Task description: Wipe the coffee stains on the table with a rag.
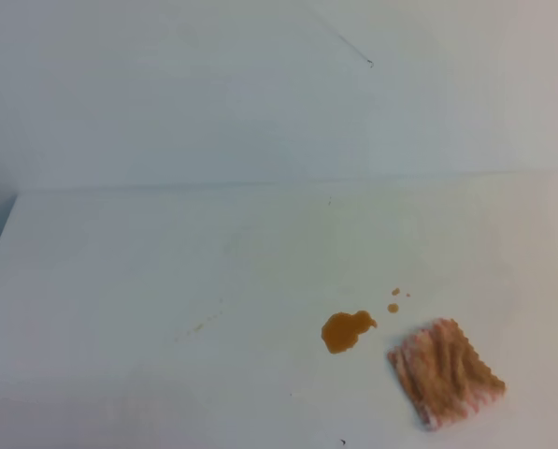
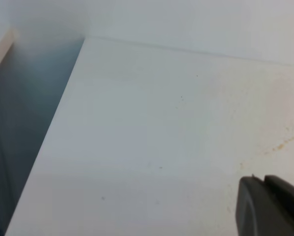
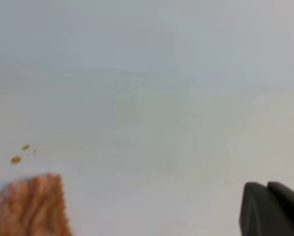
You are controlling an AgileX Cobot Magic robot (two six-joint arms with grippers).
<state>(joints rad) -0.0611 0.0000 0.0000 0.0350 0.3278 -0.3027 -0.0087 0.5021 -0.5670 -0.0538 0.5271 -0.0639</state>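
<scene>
While both arms sit back out of the high view, I can see the small pinkish-tan cloth rag (image 1: 446,372) with its scalloped edges lying flat on the large plain white table (image 1: 148,281), at the near right, untouched. Just to its left, close but apart, is the orange-brown coffee blotch (image 1: 346,330), with three tiny droplets (image 1: 393,301) of the same colour a little farther back, between blotch and rag. From the right wrist camera the rag's corner (image 3: 31,206) shows at the lower left, and only a dark sliver of the right gripper (image 3: 271,209) shows at the lower right edge; I cannot tell whether its fingers are apart or together. The same goes for the left gripper (image 2: 270,206), a dark corner over bare table with faint brown specks (image 2: 279,145) nearby. I judge the rag to be light, soft and limp, likely to fold or slide if pushed. I would take it near the middle or by its raised wrinkles, pinching straight down, since a flat edge gives little to grab. Wiping has not yet begun.
</scene>
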